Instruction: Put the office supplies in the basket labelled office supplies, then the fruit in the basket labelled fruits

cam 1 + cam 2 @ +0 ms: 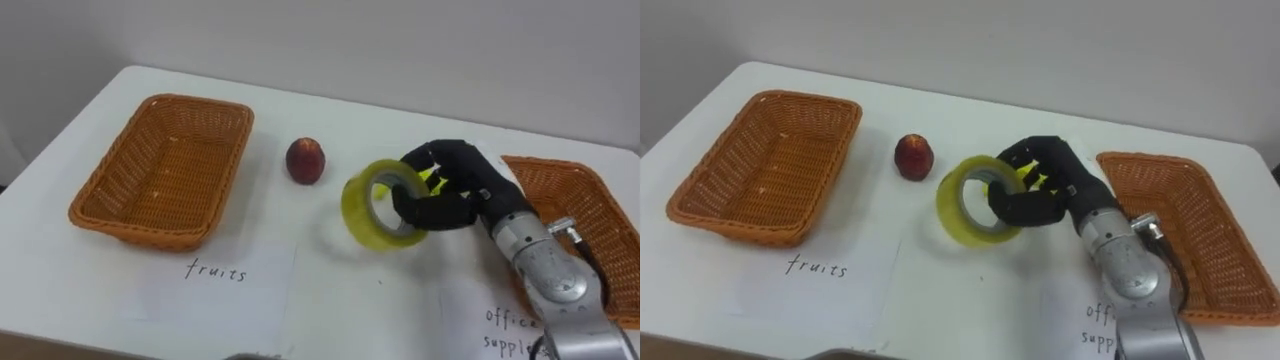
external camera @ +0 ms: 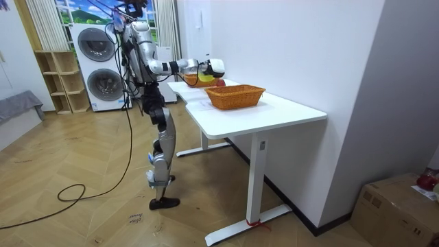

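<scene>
Right hand [image 1: 455, 185] curls its fingers through the yellow tape roll [image 1: 356, 210], held above the table [image 1: 350, 115] beside the red fruit [image 1: 306, 160]. The room view adds the robot standing upright at the table.

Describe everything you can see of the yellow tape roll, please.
The tape roll is a wide ring of glossy, translucent yellow tape, plastic-looking, with an open hollow centre. It stands tilted on its edge, seemingly lifted just above the white table, between the peach and the right basket. The right robot hand grips it: the thumb is curled at its near rim and the fingers wrap its far side.
</scene>
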Robot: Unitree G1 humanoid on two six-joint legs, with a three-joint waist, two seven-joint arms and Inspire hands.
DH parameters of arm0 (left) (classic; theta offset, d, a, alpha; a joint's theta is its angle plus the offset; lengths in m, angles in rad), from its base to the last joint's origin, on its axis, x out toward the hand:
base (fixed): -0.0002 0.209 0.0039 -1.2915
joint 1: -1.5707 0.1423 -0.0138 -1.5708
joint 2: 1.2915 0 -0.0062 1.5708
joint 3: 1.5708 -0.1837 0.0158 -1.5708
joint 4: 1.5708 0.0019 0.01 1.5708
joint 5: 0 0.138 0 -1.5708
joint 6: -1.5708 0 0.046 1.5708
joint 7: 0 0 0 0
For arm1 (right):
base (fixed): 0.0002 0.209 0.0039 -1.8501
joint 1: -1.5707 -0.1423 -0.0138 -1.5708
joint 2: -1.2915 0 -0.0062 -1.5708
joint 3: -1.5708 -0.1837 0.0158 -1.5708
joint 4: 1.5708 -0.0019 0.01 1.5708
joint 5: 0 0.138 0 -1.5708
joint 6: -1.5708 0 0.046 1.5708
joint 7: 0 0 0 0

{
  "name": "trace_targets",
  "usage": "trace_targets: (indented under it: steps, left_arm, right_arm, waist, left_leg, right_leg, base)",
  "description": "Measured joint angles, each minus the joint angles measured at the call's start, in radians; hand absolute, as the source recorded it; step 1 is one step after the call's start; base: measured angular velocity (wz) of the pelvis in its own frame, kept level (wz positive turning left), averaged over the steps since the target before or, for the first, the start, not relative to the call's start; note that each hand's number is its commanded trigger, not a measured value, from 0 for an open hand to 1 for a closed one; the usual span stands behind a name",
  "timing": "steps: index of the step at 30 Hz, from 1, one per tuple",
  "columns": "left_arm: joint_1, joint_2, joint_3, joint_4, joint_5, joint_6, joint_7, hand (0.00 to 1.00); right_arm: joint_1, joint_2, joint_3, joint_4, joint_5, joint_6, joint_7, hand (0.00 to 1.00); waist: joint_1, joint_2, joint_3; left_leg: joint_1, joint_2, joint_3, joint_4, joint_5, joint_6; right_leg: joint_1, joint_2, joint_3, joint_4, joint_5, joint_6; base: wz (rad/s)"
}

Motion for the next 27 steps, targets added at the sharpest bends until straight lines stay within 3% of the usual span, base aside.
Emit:
trace_targets:
  steps: [4,6,9,13,17,22,27]
  left_arm:
    - [0.003,-0.014,0.014,0.003,0.001,0.0,0.0,0.0]
    - [0.002,-0.022,0.013,0.016,0.0,0.0,0.0,0.0]
    - [-0.002,-0.023,0.014,0.022,0.002,0.0,0.0,0.0]
    - [0.001,-0.023,0.014,0.022,-0.001,0.001,0.0,0.0]
    - [-0.007,-0.023,0.022,0.021,0.0,0.0,-0.002,0.0]
    - [-0.001,-0.017,0.033,0.021,-0.002,-0.002,-0.002,0.0]
    - [0.006,-0.017,0.038,0.015,-0.002,-0.019,0.002,0.0]
  right_arm:
    - [0.0,0.0,-0.037,-0.003,0.001,-0.01,-0.014,1.0]
    - [0.0,0.0,-0.067,-0.003,0.005,-0.014,-0.046,1.0]
    - [0.0,-0.004,-0.113,-0.003,0.045,-0.02,-0.085,1.0]
    - [0.0,-0.015,-0.136,-0.003,0.084,-0.02,-0.11,1.0]
    - [0.002,-0.029,-0.154,-0.003,0.117,-0.02,-0.122,1.0]
    - [0.002,-0.055,-0.172,-0.001,0.116,-0.022,-0.127,1.0]
    - [0.011,-0.076,-0.209,0.039,0.109,-0.032,-0.17,1.0]
  waist:
    - [-0.013,0.006,-0.0022]
    - [-0.02,0.02,-0.0101]
    - [-0.032,0.029,-0.0118]
    - [-0.06,0.037,-0.0037]
    - [-0.073,0.029,0.0005]
    - [-0.093,0.004,-0.0014]
    - [-0.098,0.0,-0.0011]
  left_leg:
    - [-0.009,-0.001,-0.002,0.002,0.0,0.0]
    - [-0.007,-0.001,0.0,-0.002,0.0,0.0]
    - [-0.005,0.0,-0.001,-0.003,0.0,0.0]
    - [0.005,0.0,0.0,-0.005,0.0,0.0]
    - [0.006,0.003,0.012,-0.009,0.0,0.0]
    - [0.013,0.004,0.037,-0.013,0.0,0.0]
    - [0.017,0.008,0.052,-0.015,-0.002,0.001]
  right_leg:
    - [-0.007,0.0,-0.001,-0.001,0.001,0.001]
    - [-0.009,0.0,0.0,-0.001,0.001,0.001]
    - [-0.007,0.0,-0.001,-0.001,0.001,0.001]
    - [-0.004,0.0,0.001,-0.001,0.0,0.001]
    - [-0.004,0.002,0.009,-0.002,0.0,0.001]
    - [-0.011,0.004,0.034,-0.002,0.0,0.001]
    - [-0.017,0.007,0.053,0.0,0.001,0.002]
  base:
    - [0.0]
    - [0.0]
    - [0.0]
    - [0.0]
    - [-0.08]
    - [-0.12]
    - [-0.1]
